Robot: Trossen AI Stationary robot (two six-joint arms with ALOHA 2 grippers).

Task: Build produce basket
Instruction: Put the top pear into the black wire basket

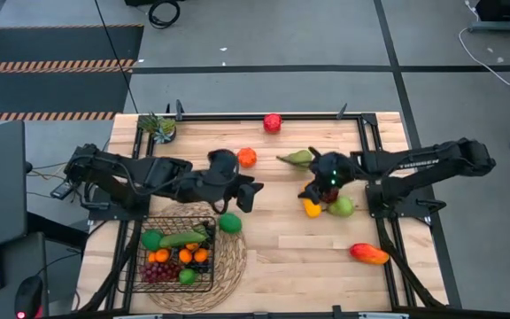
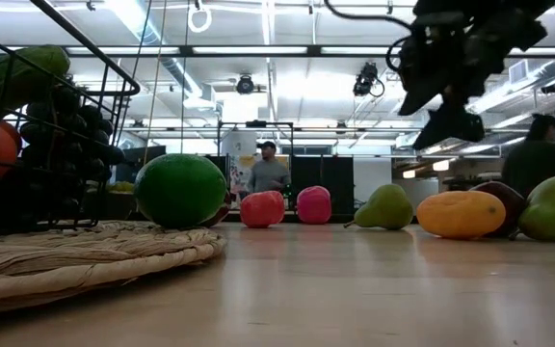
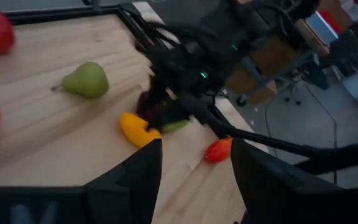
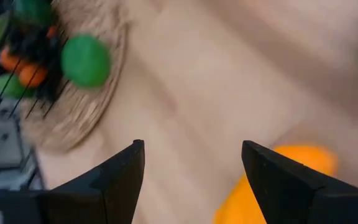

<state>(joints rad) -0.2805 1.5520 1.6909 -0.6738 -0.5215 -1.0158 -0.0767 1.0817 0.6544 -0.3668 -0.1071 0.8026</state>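
The wooden table carries everything, and both dark arms reach in over its middle. At its front left corner lies the round woven mat, and on it sits the basket, a black wire-mesh square already holding a cucumber, a green fruit, small oranges, dark grapes and a lime.

The left gripper hovers just beyond the mat's far edge, above the table. In the left wrist view its two fingers stand apart with nothing between them, so this claw is released. A green ball-shaped fruit rests on the mat's rim just outside the basket, near that gripper; the low view shows it sitting at the mat's edge.

The right gripper hangs over a cluster of produce right of centre. Its fingers are spread wide and empty, released too, with the yellow squash directly below. Touching the squash is a green mango-like fruit; a dark fruit shows between them in the low view.

Loose pieces lie scattered: a pear behind the cluster, a red-orange fruit mid-table, a red apple at the far edge, and a red-yellow mango alone toward the front right. A small potted plant stands at the far left corner
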